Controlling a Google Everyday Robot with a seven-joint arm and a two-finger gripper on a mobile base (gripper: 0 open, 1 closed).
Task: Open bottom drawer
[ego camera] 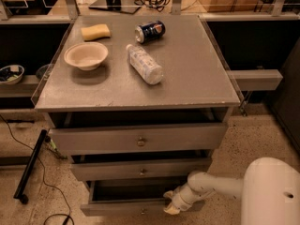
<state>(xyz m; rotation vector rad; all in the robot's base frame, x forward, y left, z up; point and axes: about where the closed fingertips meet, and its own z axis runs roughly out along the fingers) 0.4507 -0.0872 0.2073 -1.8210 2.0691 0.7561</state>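
Note:
The bottom drawer (117, 206) is the lowest and narrowest of three grey fronts, at the bottom of the view. It stands pulled out, with a dark gap (126, 191) showing above its front. Its small metal knob (143, 211) sits at the bottom edge of the view. My gripper (171, 205) is at the end of the white arm (220, 186), which reaches in from the lower right. It is at the right part of the drawer's front edge, just right of the knob.
The middle drawer (140, 168) and top drawer (138, 138) also stand slightly out. On the cabinet top (197, 69) lie a bowl (86, 55), a sponge (96, 32), a can (150, 31) and a plastic bottle (145, 63). A black pole (30, 165) and cables lie on the floor at left.

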